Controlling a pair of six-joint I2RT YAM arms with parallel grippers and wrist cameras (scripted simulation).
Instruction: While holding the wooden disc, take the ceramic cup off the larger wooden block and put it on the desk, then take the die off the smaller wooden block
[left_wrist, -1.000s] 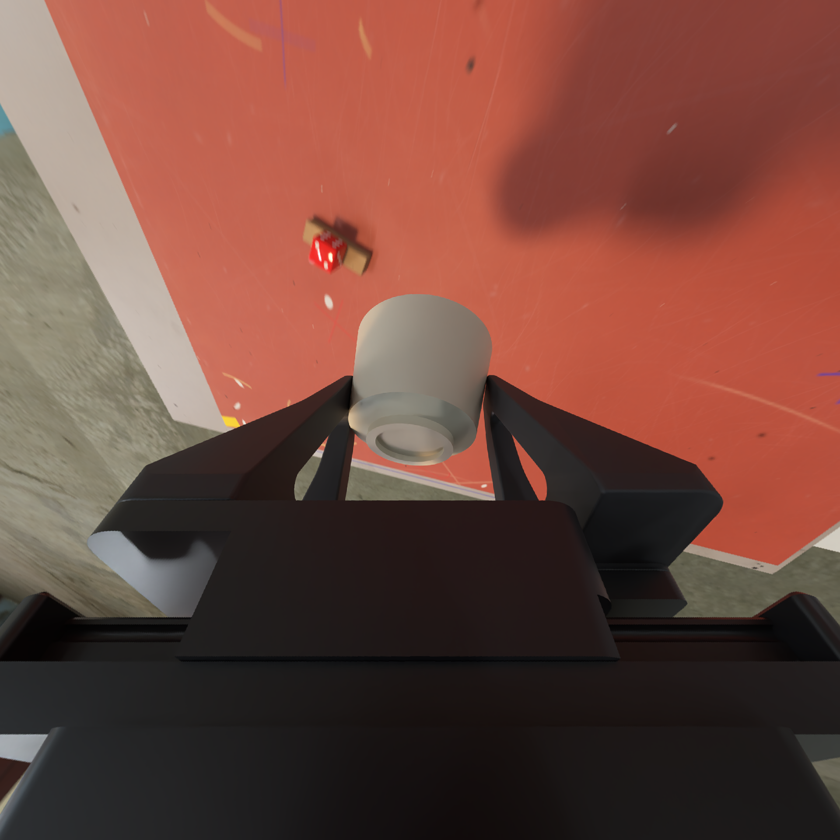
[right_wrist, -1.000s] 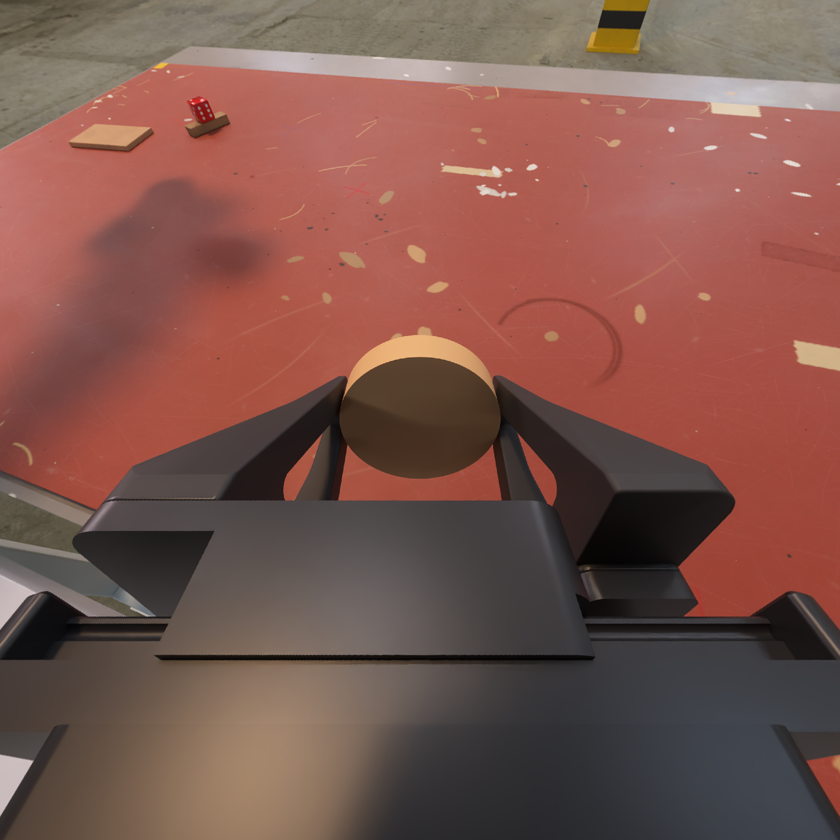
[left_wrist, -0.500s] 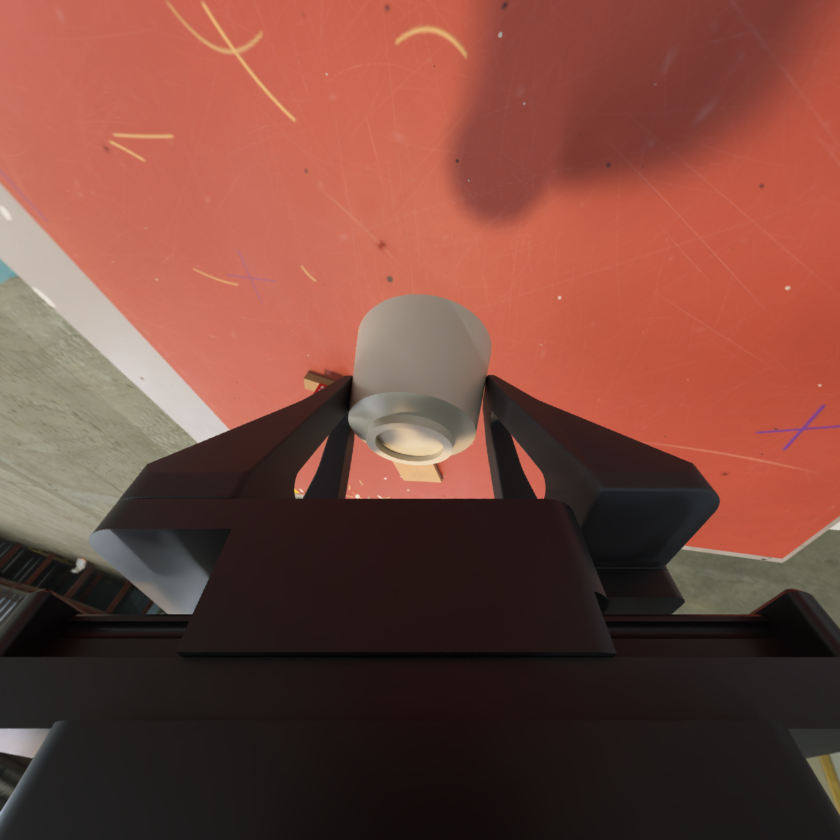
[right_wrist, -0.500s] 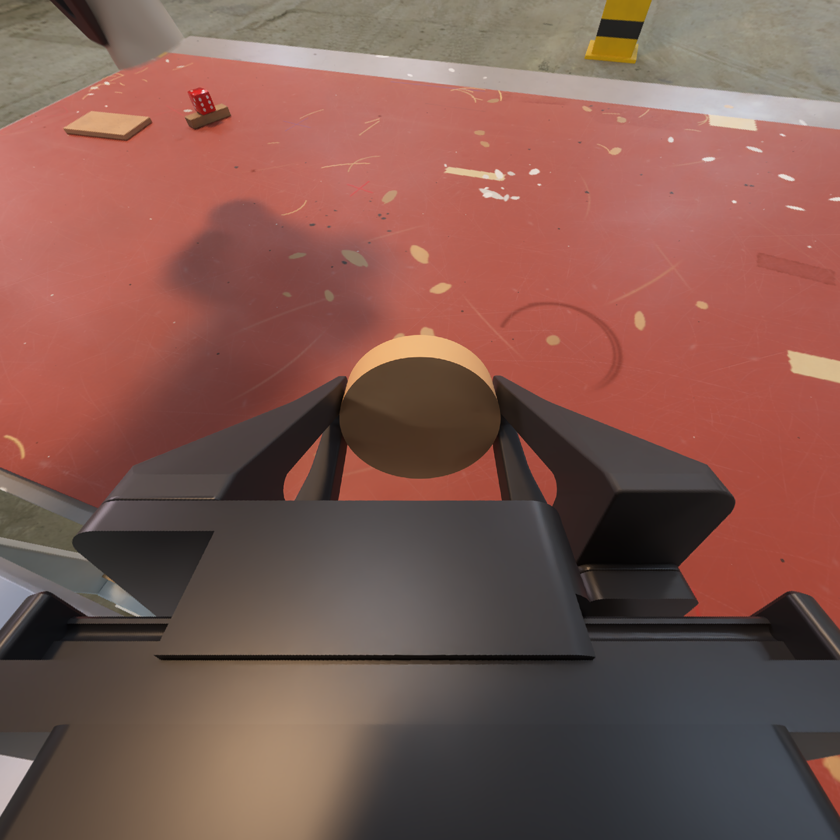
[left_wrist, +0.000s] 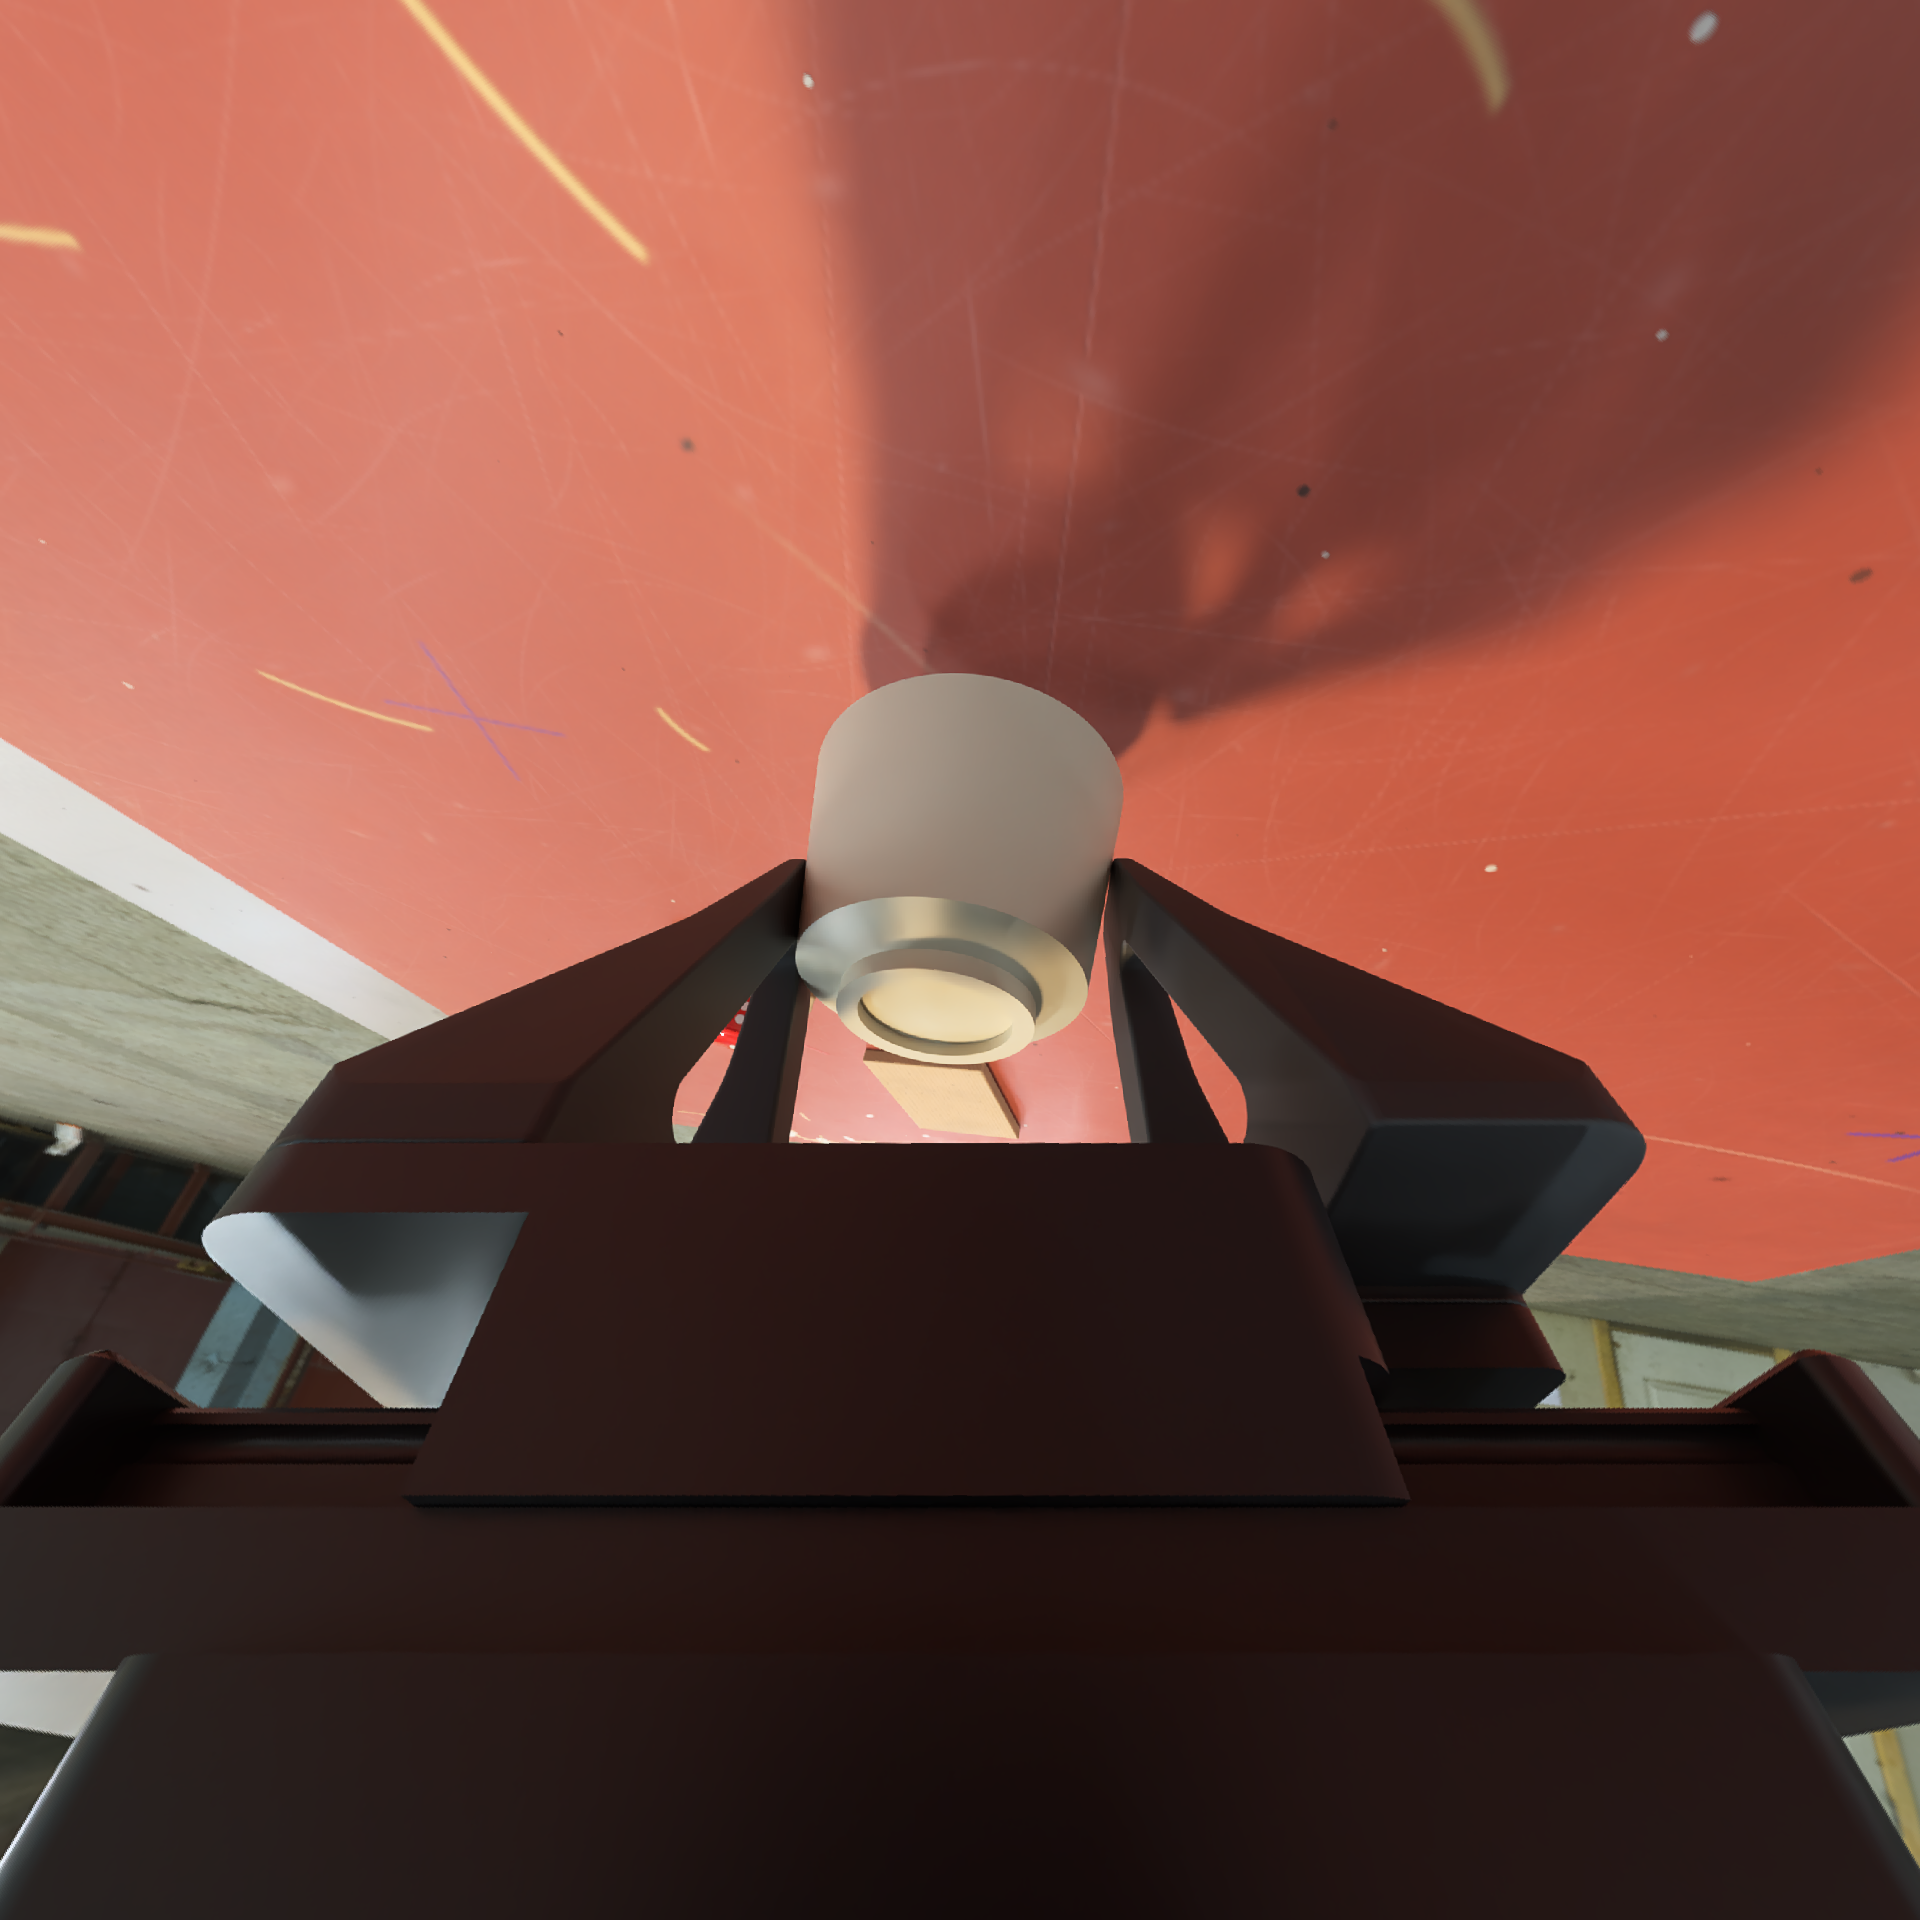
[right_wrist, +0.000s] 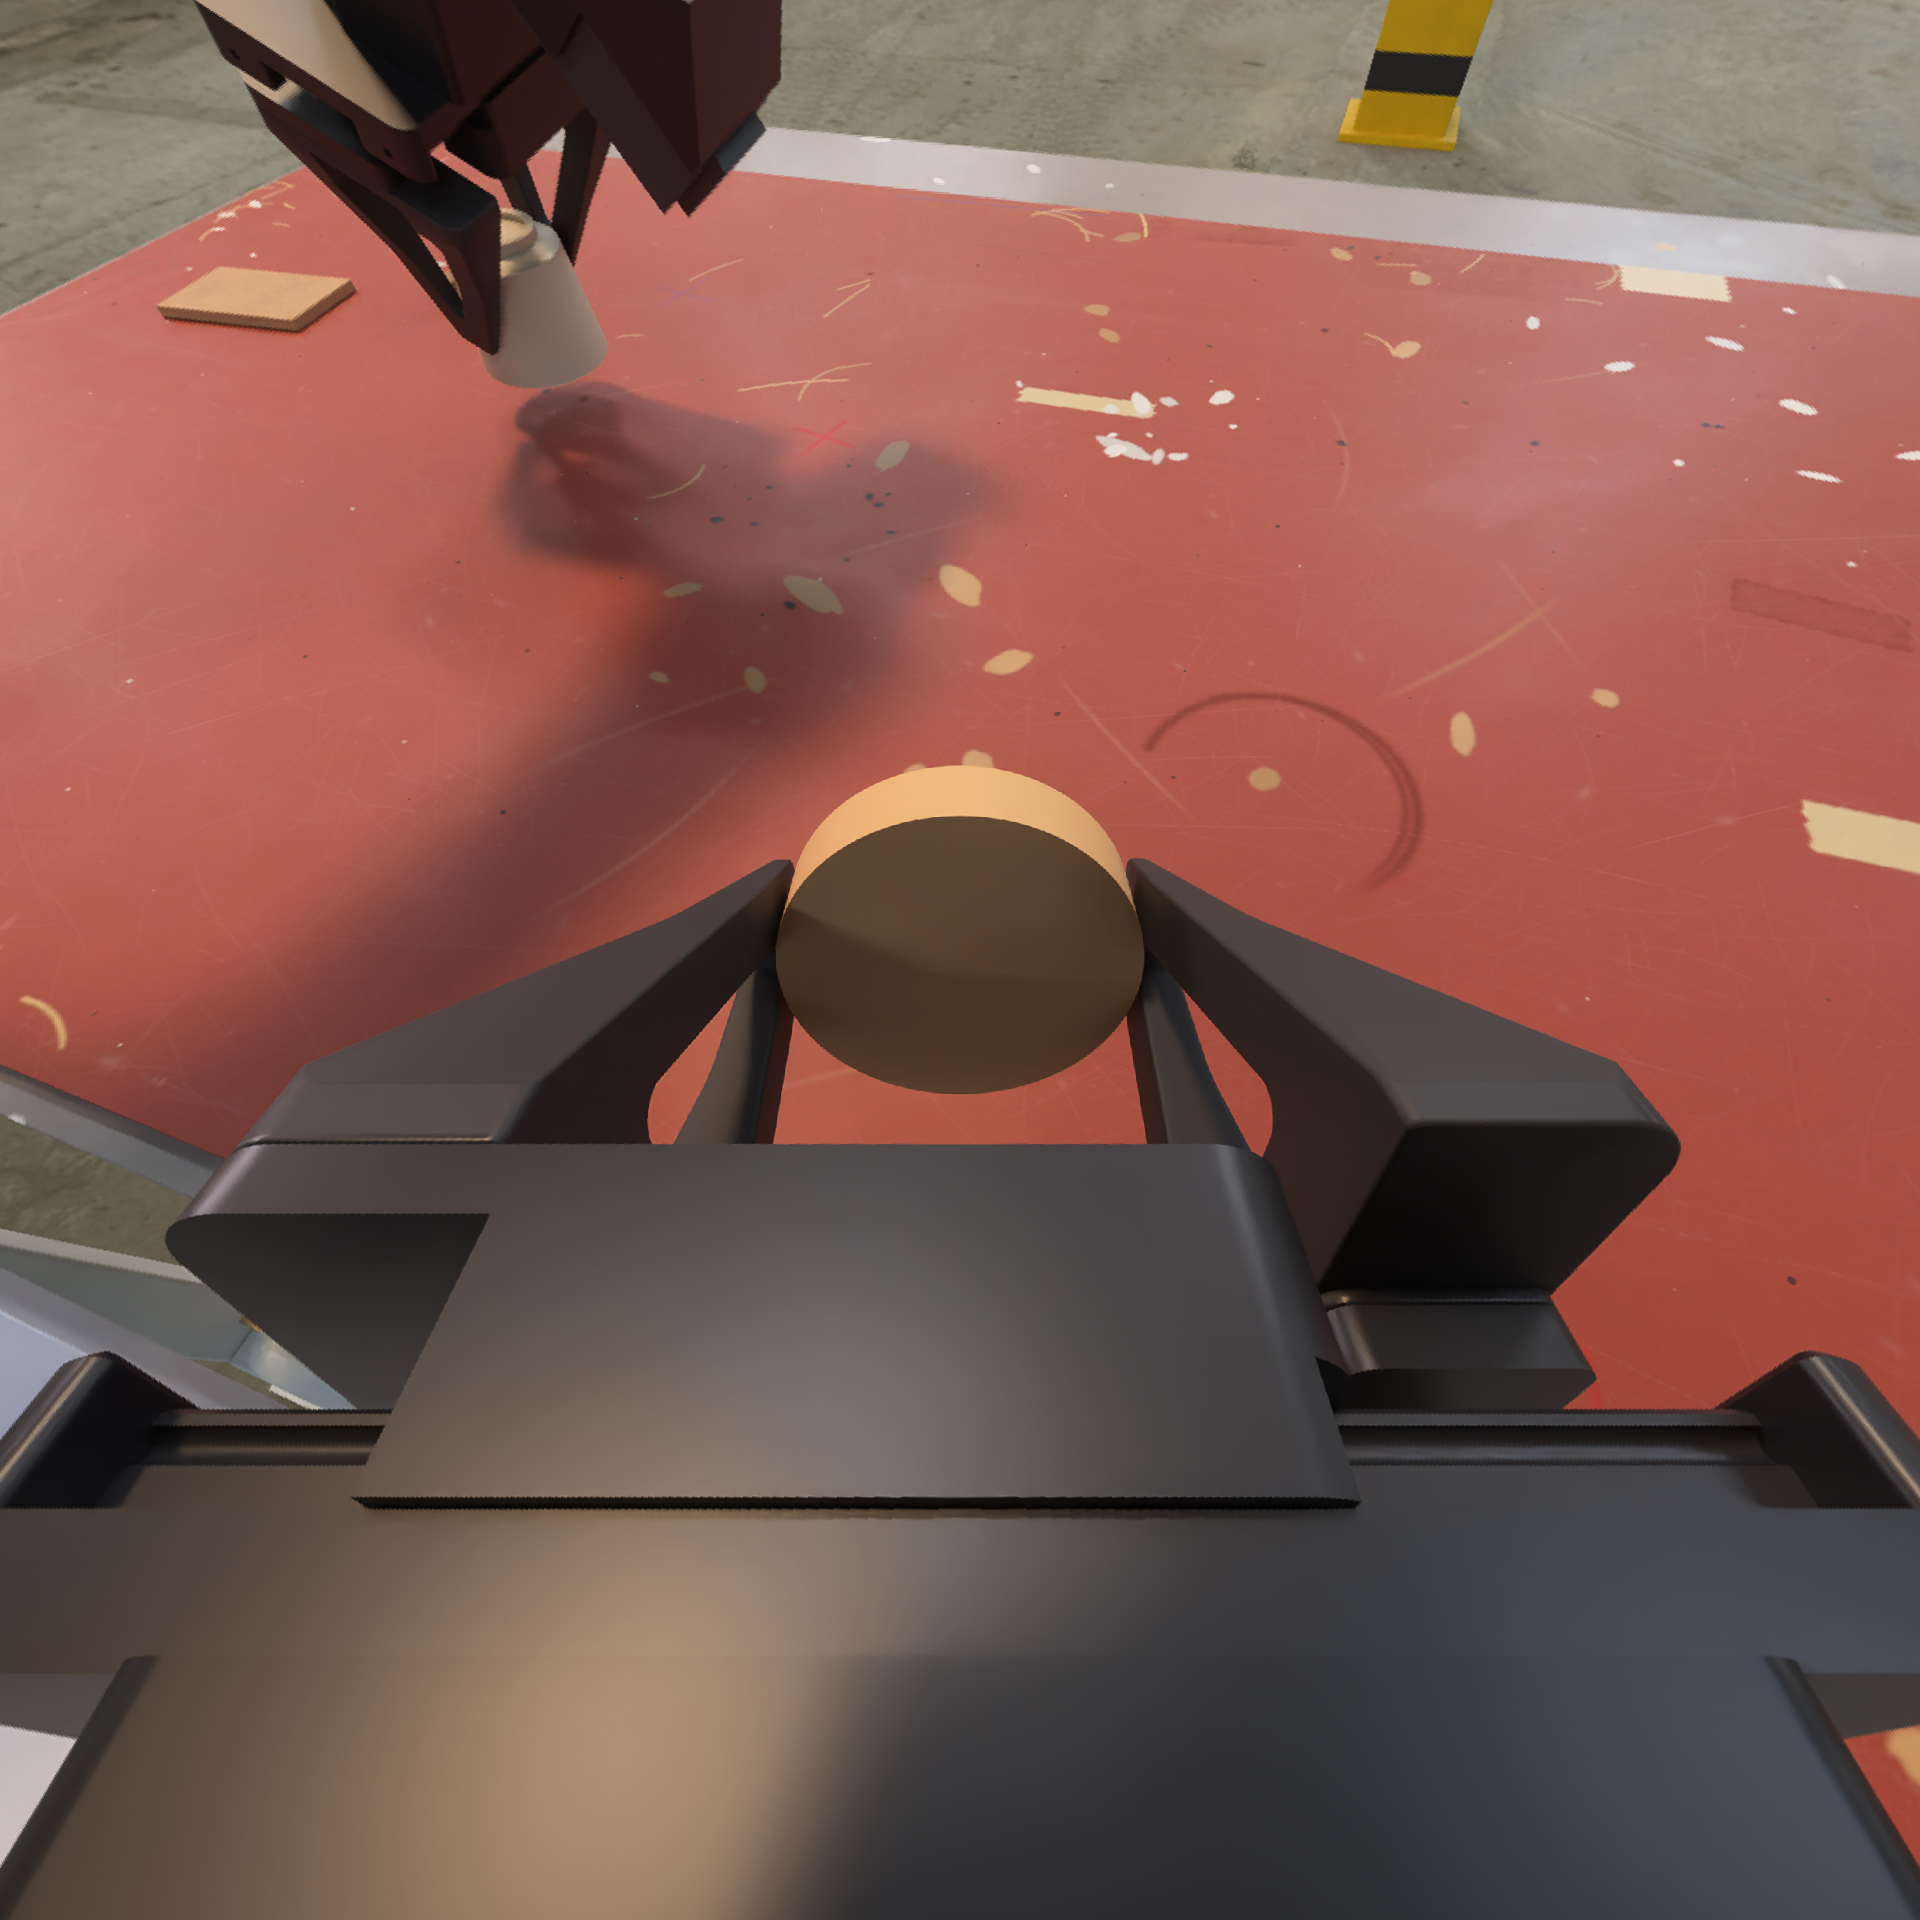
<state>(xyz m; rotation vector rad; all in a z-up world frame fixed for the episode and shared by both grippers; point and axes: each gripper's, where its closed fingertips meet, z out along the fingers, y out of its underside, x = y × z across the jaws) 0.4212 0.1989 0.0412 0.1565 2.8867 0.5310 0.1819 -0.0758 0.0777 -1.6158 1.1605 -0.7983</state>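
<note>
My left gripper (left_wrist: 956, 883) is shut on the pale ceramic cup (left_wrist: 961, 800), held mouth-down close above the red desk (left_wrist: 416, 468). In the right wrist view the same cup (right_wrist: 545, 312) hangs in the left gripper (right_wrist: 520, 281) just above its shadow. The larger wooden block (right_wrist: 255, 298) lies flat at the far left; part of it shows under the cup in the left wrist view (left_wrist: 940, 1091). My right gripper (right_wrist: 958, 914) is shut on the wooden disc (right_wrist: 958, 945), held above the desk. A sliver of the red die (left_wrist: 736, 1023) shows behind my left finger; the smaller block is hidden.
The desk has a grey rim (right_wrist: 1143, 177) with concrete floor beyond. A yellow and black post (right_wrist: 1408, 73) stands past the far edge. Tape scraps (right_wrist: 1860, 836) and paint flecks mark the surface.
My left gripper has carried the cup lower and nearer the desk, coming into the right wrist view in front of the die. The right gripper and disc have stayed still.
</note>
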